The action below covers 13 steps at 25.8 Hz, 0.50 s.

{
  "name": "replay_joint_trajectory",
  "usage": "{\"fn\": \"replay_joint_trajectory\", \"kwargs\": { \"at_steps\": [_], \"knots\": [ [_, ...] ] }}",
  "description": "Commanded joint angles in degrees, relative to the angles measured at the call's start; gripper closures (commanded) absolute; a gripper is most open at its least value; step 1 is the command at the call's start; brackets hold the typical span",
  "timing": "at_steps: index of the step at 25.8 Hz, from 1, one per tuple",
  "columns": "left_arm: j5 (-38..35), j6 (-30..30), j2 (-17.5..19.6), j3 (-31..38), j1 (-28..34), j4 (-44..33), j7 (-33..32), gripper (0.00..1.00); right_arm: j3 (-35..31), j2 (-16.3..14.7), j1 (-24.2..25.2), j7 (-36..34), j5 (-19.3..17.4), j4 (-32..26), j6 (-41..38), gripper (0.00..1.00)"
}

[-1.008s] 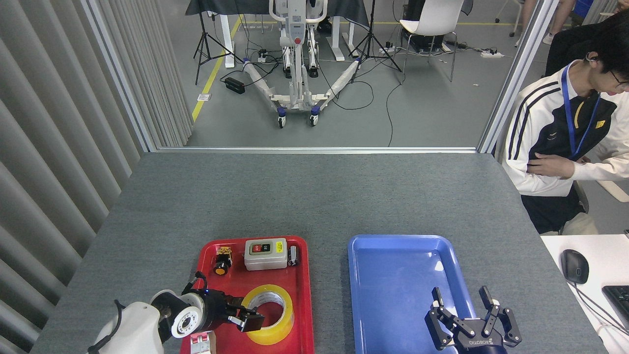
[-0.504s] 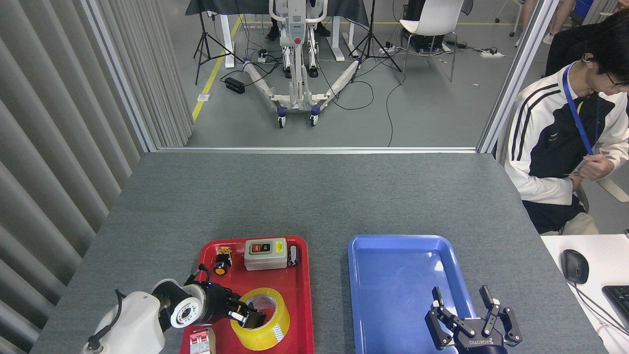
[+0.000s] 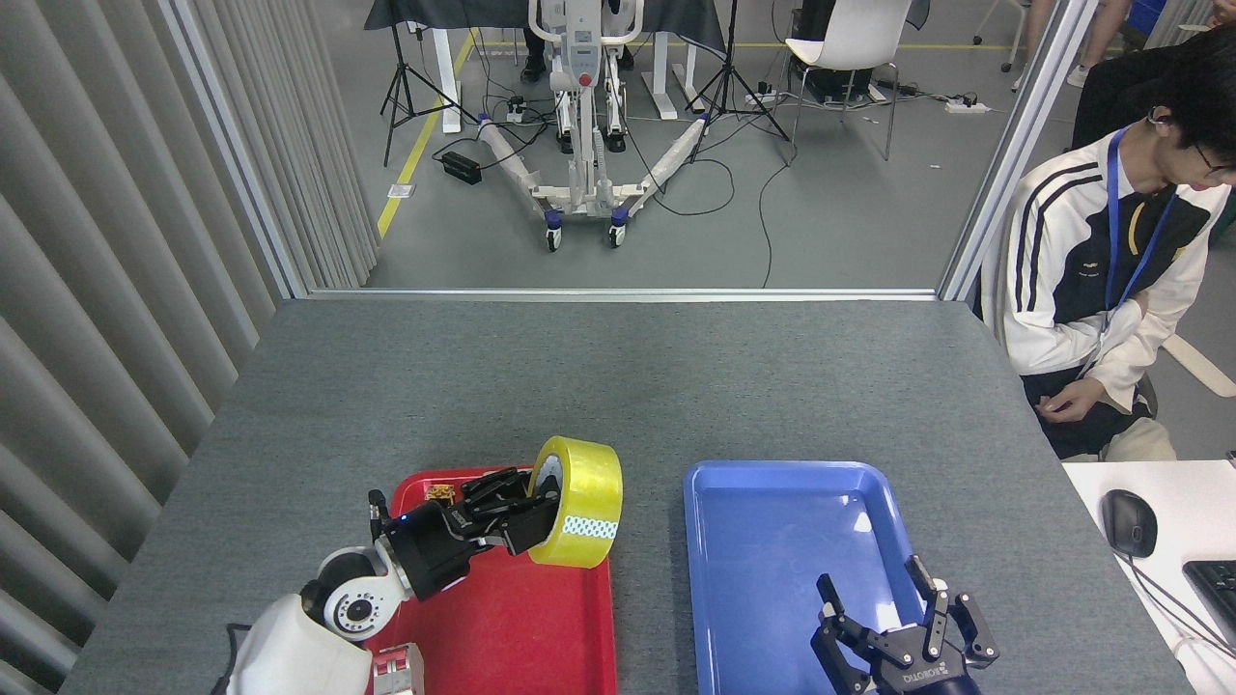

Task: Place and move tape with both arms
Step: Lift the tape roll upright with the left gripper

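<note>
The left tool (image 3: 526, 521), clenched through the core of the tape (image 3: 577, 514), holds it above the red tray (image 3: 502, 627); the right tool (image 3: 893, 627) waits released, and a loose pinch could drop the roll.

Robotics lab: tripods (image 3: 410, 72), cables (image 3: 763, 208), lift rig (image 3: 579, 125).
</note>
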Motion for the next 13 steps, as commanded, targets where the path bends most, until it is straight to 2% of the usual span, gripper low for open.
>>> {"fn": "replay_joint_trajectory", "kwargs": {
  "at_steps": [1, 4, 8, 13],
  "knots": [
    [0.4, -1.3, -4.6, 3.1, 1.8, 4.0, 1.2, 0.98, -0.4, -1.4, 0.0, -3.3, 0.8, -0.2, -15.7, 0.00],
    [0.0, -1.3, -5.5, 2.6, 2.5, 5.9, 1.2, 0.98, -0.5, -2.3, 0.2, -5.7, 0.8, -1.0, -23.6, 0.00],
    [0.0, -1.3, -5.8, 0.1, 3.7, 6.1, 1.3, 0.99, 0.3, -3.8, -0.1, -6.3, 1.6, -1.5, -23.6, 0.00],
    [0.1, -1.3, -6.4, -2.2, 5.2, 5.0, 1.2, 0.99, 4.3, -3.9, -1.8, -6.3, 3.0, -1.2, -23.6, 0.00]
  ]
}}
